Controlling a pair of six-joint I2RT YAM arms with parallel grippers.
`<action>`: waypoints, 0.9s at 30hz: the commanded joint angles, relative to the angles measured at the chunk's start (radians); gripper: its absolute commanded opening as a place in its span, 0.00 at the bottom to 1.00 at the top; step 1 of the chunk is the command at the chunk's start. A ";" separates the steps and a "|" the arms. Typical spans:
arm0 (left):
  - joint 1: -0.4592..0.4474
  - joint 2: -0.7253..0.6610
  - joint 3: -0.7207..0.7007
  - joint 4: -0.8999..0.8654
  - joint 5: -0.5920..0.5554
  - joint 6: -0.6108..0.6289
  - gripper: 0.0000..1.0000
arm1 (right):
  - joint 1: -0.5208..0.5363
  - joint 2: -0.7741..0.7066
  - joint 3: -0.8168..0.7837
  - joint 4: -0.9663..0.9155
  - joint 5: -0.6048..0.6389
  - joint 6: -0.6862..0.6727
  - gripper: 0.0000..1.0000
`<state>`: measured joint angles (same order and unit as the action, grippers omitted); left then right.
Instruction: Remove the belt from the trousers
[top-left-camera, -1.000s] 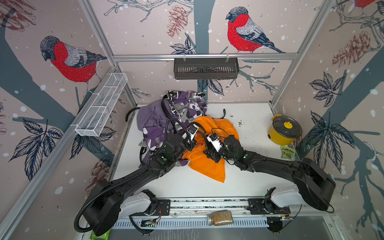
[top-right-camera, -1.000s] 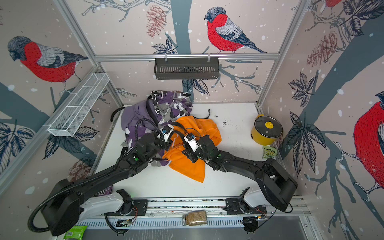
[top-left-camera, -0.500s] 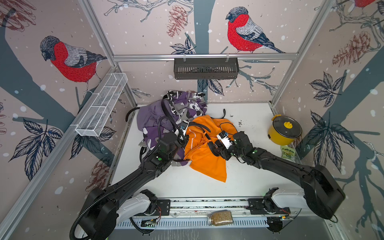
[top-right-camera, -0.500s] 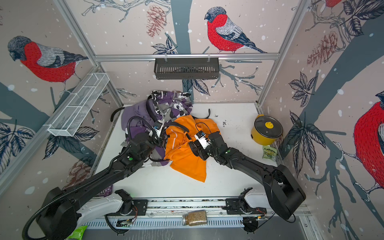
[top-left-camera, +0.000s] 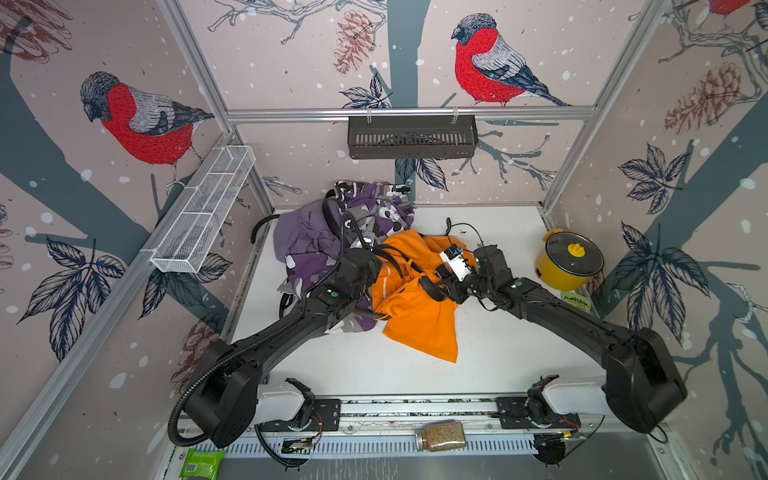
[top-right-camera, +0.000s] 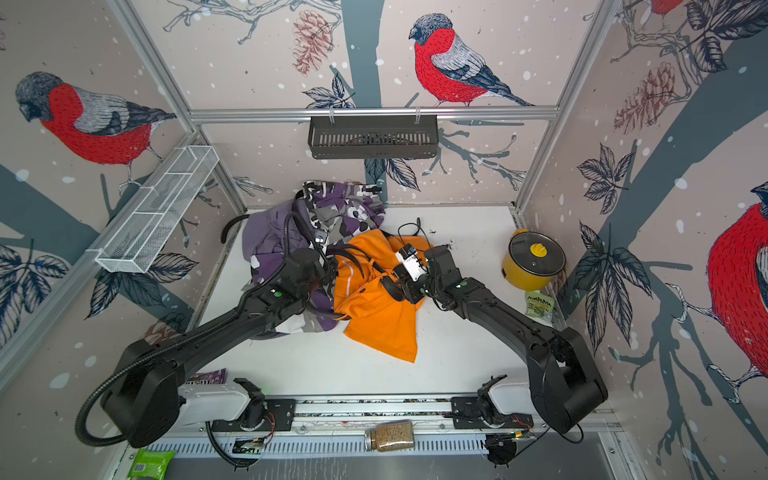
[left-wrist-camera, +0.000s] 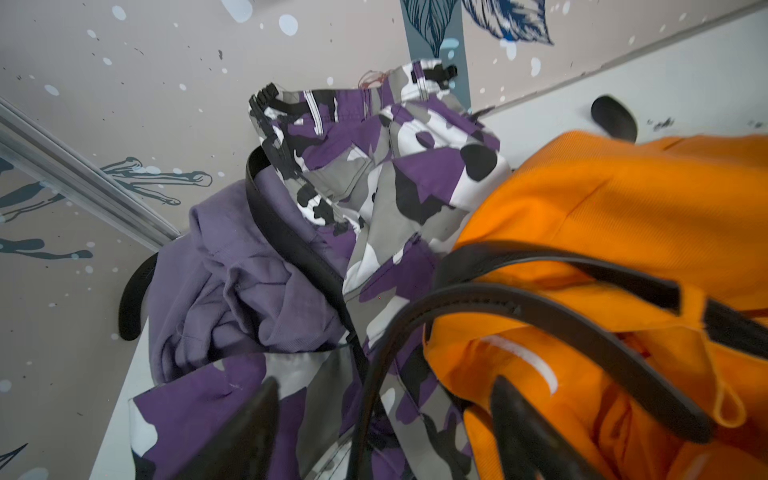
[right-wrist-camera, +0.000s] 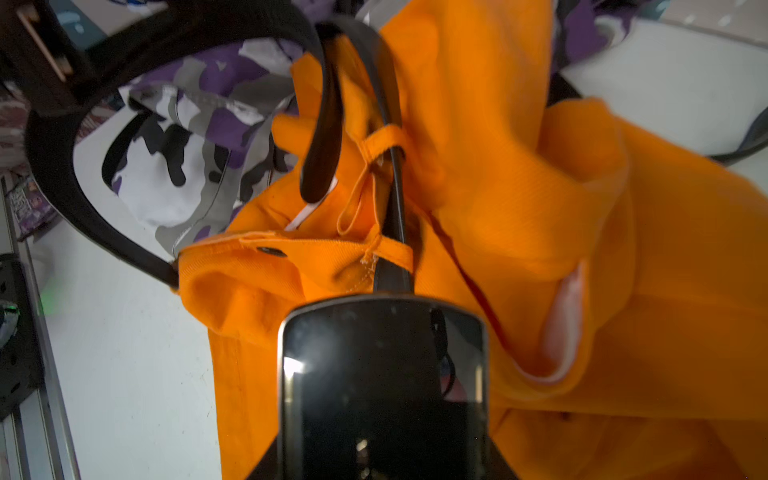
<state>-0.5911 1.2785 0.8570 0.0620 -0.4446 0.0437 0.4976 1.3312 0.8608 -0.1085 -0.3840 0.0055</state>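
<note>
Glass jar (top-left-camera: 440, 435) of grain lies on the front rail, w/ a green pkt (top-left-camera: 199, 463) off to its left. Past them, on the white table (top-left-camera: 498, 353), the orange trousers (top-left-camera: 415, 324) lie crumpled at ctr btwn both arms. The right gripper (top-left-camera: 438, 284) sits on their right side, pinching the black belt (left-wrist-camera: 519, 309) at its glossy buckle (right-wrist-camera: 382, 365). From the buckle the strap runs thru two orange loops (right-wrist-camera: 386, 137). The left gripper (left-wrist-camera: 384, 399) hovers at the waistband's left edge. Its fingers (left-wrist-camera: 249, 428) are spread wide, and the belt strap passes btwn them unclamped. Just beyond, the camo trousers (top-left-camera: 374, 212) touch the orange pr. The lilac trousers (top-left-camera: 299, 237) are bunched against them on the left, w/ a second black strap (left-wrist-camera: 291, 241) draped across both. A yellow pot (top-left-camera: 569, 266) stands by the right wall. A black basket (top-left-camera: 411, 137) hangs on the back wall.
</note>
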 joint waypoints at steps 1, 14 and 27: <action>0.001 -0.050 0.063 -0.030 0.144 -0.010 1.00 | -0.035 -0.015 0.082 -0.034 0.007 0.027 0.00; -0.229 -0.029 0.032 0.354 0.716 0.019 1.00 | -0.091 -0.021 0.425 -0.105 -0.032 0.139 0.00; -0.245 0.213 0.087 0.717 0.652 -0.050 0.80 | -0.033 -0.024 0.545 -0.118 -0.073 0.183 0.01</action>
<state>-0.8337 1.4696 0.9245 0.6247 0.2306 0.0010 0.4530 1.3117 1.3888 -0.2619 -0.4339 0.1627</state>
